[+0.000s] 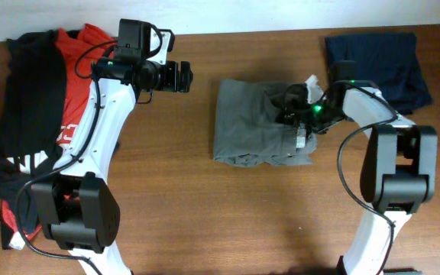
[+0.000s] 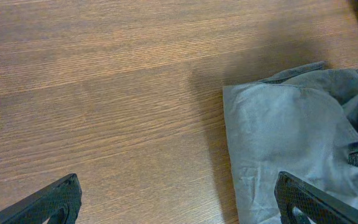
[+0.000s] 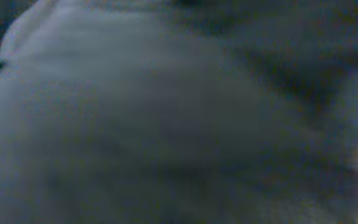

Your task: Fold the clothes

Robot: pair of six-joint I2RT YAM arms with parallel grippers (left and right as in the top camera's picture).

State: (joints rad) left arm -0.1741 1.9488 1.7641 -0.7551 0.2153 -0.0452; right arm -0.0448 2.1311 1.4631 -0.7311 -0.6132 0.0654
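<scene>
Right gripper (image 1: 290, 108) deep in the one pair of shorts (image 1: 243, 126).

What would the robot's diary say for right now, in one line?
shorts: partly folded, rumpled | right gripper: down at shorts' edge, jaws hidden | left gripper: open, over table beside shorts
</scene>
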